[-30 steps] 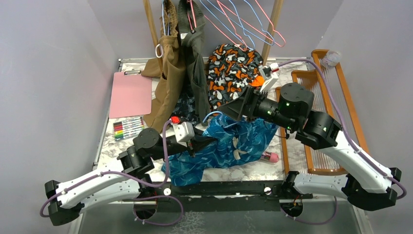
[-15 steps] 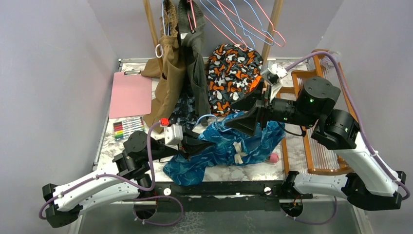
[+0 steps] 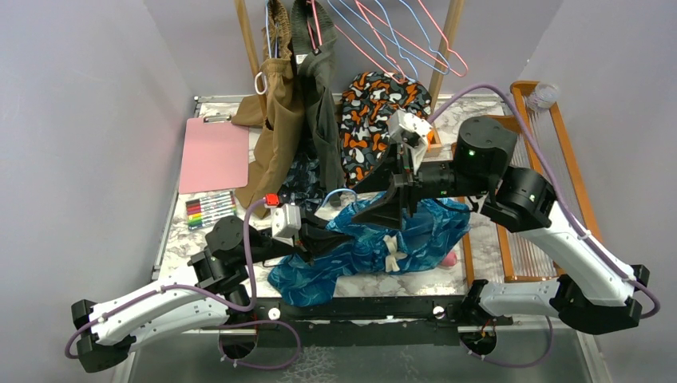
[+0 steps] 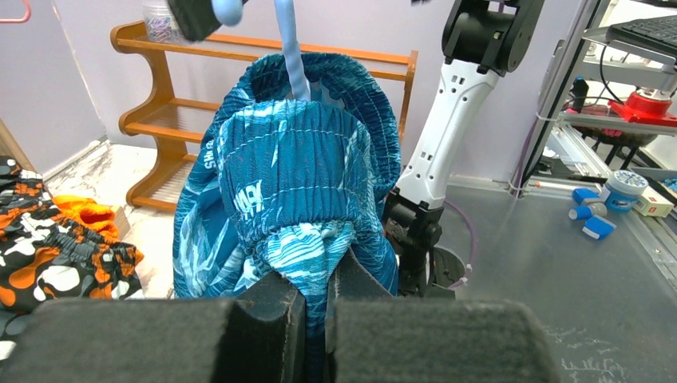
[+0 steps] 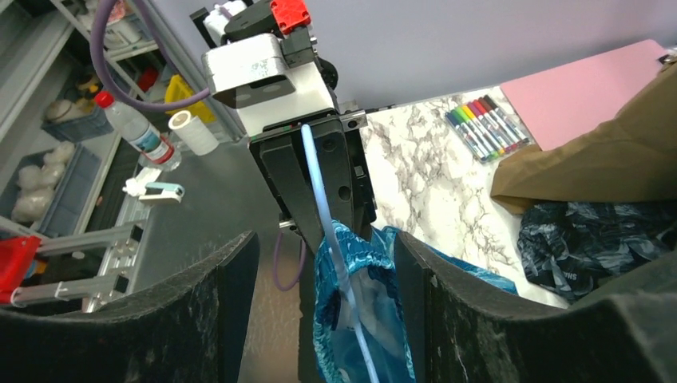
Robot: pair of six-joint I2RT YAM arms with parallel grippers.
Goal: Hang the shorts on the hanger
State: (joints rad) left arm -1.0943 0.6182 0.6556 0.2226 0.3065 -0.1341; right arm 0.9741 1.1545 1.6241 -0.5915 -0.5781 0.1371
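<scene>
Mid-threading: the left gripper (image 4: 315, 297) jaws clamp the shorts (image 4: 291, 171) by the waistband, raised at the surface's (image 3: 182, 239) 6 o'clock, while the right gripper (image 3: 379, 219) jaws gape around the light-blue hanger (image 5: 323, 199) wire entering from 12 o'clock, which probably needs feeding deeper next.

White-and-black arms (image 3: 160, 303), purple cables (image 3: 248, 247), black right hand (image 3: 382, 220), perhaps green lights (image 3: 473, 152)

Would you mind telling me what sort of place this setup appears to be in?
Most likely a robotics lab cell staged for clothes handling: a grey-walled marble table, wire hangers above hung garments, and a supply bottle and storage bin beyond it.
</scene>
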